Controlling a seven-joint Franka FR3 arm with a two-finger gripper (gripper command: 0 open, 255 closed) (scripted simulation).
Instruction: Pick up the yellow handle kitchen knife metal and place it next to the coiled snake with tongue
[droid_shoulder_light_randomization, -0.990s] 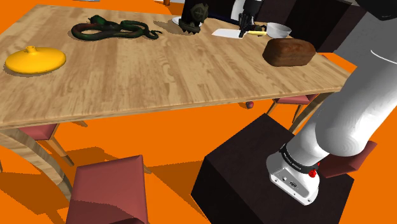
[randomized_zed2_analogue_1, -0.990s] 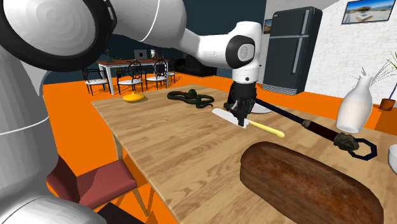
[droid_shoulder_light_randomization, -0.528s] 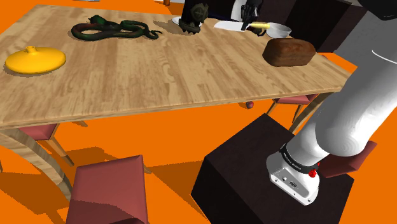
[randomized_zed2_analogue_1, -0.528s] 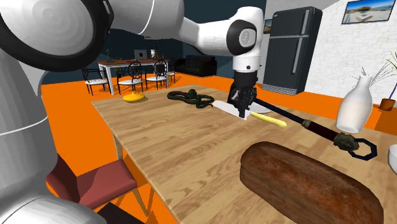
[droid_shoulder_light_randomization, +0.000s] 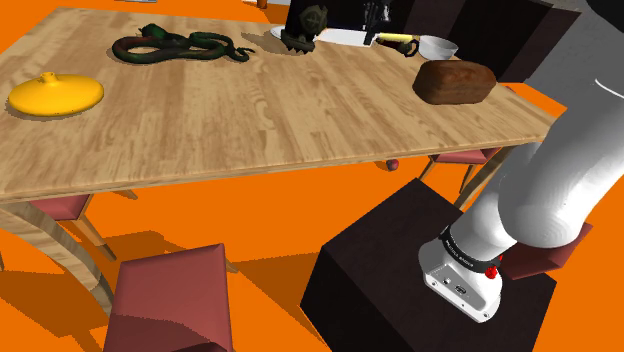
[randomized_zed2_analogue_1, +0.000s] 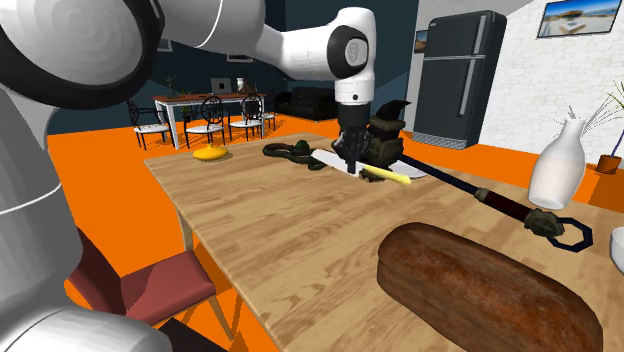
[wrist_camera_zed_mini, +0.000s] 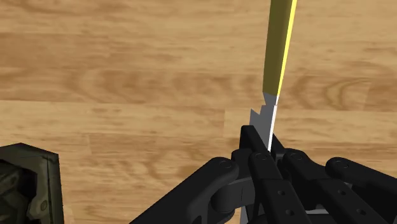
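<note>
The knife hangs above the wooden table (droid_shoulder_light_randomization: 260, 110), with my gripper (randomized_zed2_analogue_1: 350, 160) shut on its white blade (randomized_zed2_analogue_1: 330, 158) close to where the blade meets the handle. Its yellow handle (randomized_zed2_analogue_1: 388, 176) sticks out toward the second exterior view's right. In the wrist view the black fingers (wrist_camera_zed_mini: 254, 156) clasp the blade, and the yellow handle (wrist_camera_zed_mini: 280, 44) runs away from them over the wood. The gripper (droid_shoulder_light_randomization: 372, 20) and knife (droid_shoulder_light_randomization: 352, 37) are at the table's far edge. The dark green coiled snake (droid_shoulder_light_randomization: 180, 46) lies further toward the shoulder view's left, and its head (randomized_zed2_analogue_1: 298, 153) is just beyond the blade.
The ornate head of a long dark staff lies close to the knife. A brown loaf (droid_shoulder_light_randomization: 455, 81), a white bowl (droid_shoulder_light_randomization: 438, 46), the staff's handle and a white vase (randomized_zed2_analogue_1: 555, 165) are on the table's near-stand end. A yellow dish (droid_shoulder_light_randomization: 57, 94) sits far left. Red chairs (droid_shoulder_light_randomization: 165, 295) surround the table.
The gripper has lifted the knife off the table and carried it toward the snake, to the second exterior view's left. Nothing else has moved.
</note>
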